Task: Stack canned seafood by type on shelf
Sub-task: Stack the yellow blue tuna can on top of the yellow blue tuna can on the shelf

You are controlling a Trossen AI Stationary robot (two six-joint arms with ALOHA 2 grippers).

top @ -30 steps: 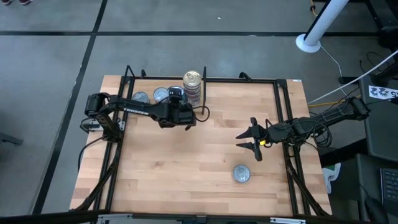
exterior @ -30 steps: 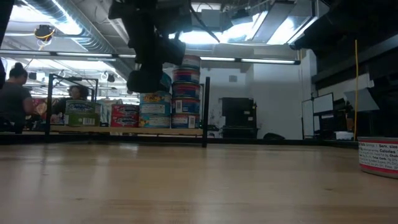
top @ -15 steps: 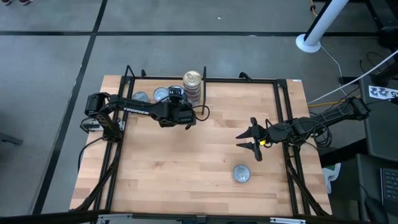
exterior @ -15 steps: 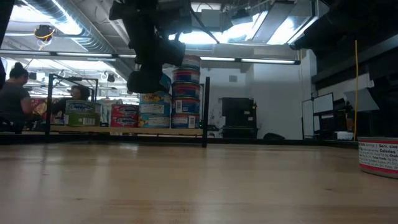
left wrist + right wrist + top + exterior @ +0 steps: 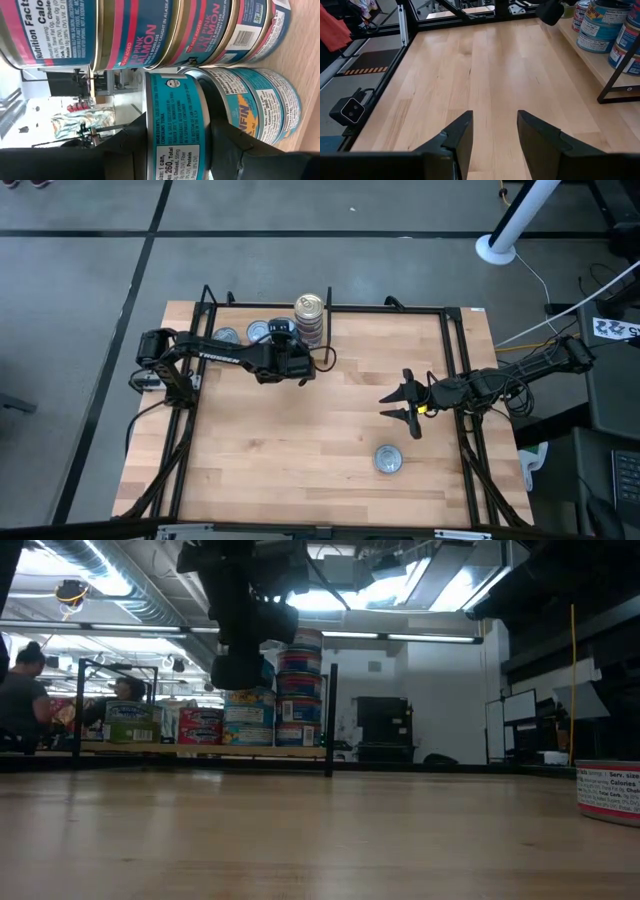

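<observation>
Here, the left gripper (image 5: 283,350) sits at the upper middle of the high view, by the tins along the shelf's (image 5: 330,430) top edge. In the left wrist view its fingers (image 5: 235,145) clamp a teal tuna tin (image 5: 175,125), just above another tuna tin (image 5: 260,100) and next to the tall salmon stack (image 5: 310,320). Two flat tins (image 5: 245,334) lie left of the stack. The right gripper (image 5: 407,404) hovers right of centre, fingers parted and empty. One lone tin (image 5: 388,459) lies on the board at lower right of centre.
</observation>
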